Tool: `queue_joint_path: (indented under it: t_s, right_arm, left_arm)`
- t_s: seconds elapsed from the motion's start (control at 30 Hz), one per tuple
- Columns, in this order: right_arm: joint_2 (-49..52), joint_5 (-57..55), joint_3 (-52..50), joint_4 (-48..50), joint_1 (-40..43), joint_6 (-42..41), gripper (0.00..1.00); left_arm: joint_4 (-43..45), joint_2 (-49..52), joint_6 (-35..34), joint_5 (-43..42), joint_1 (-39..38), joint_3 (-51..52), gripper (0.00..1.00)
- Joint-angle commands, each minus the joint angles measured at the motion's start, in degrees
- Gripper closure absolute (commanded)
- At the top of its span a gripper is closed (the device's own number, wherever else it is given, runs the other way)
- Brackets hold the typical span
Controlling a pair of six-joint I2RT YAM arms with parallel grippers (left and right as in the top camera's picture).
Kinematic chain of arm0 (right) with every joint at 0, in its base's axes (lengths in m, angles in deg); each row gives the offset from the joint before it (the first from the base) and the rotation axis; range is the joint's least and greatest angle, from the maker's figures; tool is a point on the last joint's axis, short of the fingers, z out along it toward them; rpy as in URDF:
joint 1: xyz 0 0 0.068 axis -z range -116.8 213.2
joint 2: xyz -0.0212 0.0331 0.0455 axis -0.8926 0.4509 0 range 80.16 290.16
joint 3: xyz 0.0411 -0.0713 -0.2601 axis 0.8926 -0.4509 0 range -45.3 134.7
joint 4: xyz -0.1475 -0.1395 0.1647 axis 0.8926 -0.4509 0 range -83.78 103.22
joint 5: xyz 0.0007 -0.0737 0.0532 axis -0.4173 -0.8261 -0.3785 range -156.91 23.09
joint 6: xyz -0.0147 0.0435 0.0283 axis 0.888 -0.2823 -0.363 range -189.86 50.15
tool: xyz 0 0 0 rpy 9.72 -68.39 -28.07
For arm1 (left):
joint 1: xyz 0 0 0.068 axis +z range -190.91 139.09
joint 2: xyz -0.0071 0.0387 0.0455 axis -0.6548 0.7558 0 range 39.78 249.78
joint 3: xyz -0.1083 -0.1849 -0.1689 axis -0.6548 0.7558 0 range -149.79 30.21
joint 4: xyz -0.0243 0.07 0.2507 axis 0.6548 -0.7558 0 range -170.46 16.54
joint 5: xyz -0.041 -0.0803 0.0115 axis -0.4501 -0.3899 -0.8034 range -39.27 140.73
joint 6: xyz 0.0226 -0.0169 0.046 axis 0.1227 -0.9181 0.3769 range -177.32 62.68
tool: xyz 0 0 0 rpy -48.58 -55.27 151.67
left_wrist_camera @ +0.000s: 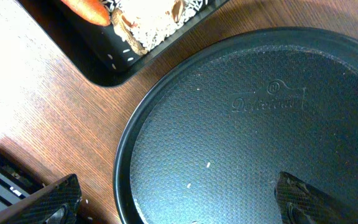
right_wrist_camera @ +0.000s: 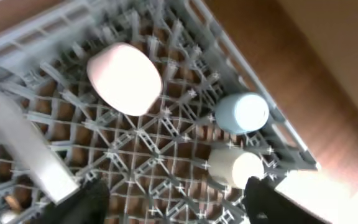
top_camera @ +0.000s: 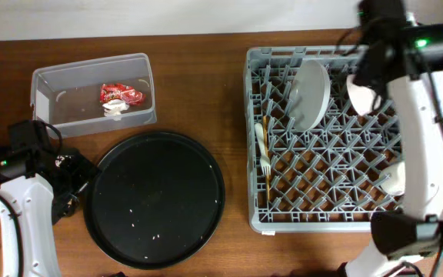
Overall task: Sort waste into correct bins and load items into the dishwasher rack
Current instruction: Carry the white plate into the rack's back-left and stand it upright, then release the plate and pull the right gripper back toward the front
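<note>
The grey dishwasher rack stands at the right. In it are the white plate on edge, a white fork and a wooden chopstick. The right wrist view shows the pink bowl, blue cup and cream cup on the rack floor. My right gripper hangs open and empty above them. The clear tub holds the red wrapper and white wrapper. The black rectangular tray holds the carrot and food scraps. My left gripper is open over the round tray's edge.
A big round black tray with a few crumbs lies between the tub and the rack. In the overhead view my left arm covers the rectangular tray at the far left. My right arm runs along the rack's right side.
</note>
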Motion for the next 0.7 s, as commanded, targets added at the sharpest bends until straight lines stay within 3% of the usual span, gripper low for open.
queue_joint_path:
  t_s: [0.0, 0.1, 0.23, 0.4, 0.67]
  right_arm:
    - [3.04, 11.91, -2.82, 0.66, 5.64, 5.46, 0.45]
    - [5.14, 23.78, -5.51, 4.76, 7.28, 16.02, 0.48]
    - [7.19, 33.79, -10.16, 11.89, 6.14, 22.21, 0.47]
    - [7.37, 55.49, -11.89, 18.56, 2.36, 38.21, 0.29]
    - [6.99, 47.23, -11.87, 15.69, -0.02, 38.56, 0.25]
  left_arm:
    - [0.07, -0.63, 0.74, 0.85, 0.35, 0.44, 0.01]
    - [0.15, -0.63, 0.74, 0.83, 0.35, 0.44, 0.01]
    - [0.15, -0.63, 0.74, 0.83, 0.35, 0.44, 0.01]
    - [0.13, -0.63, 0.76, 0.85, 0.35, 0.44, 0.01]
    - [0.13, -0.63, 0.76, 0.85, 0.35, 0.44, 0.01]
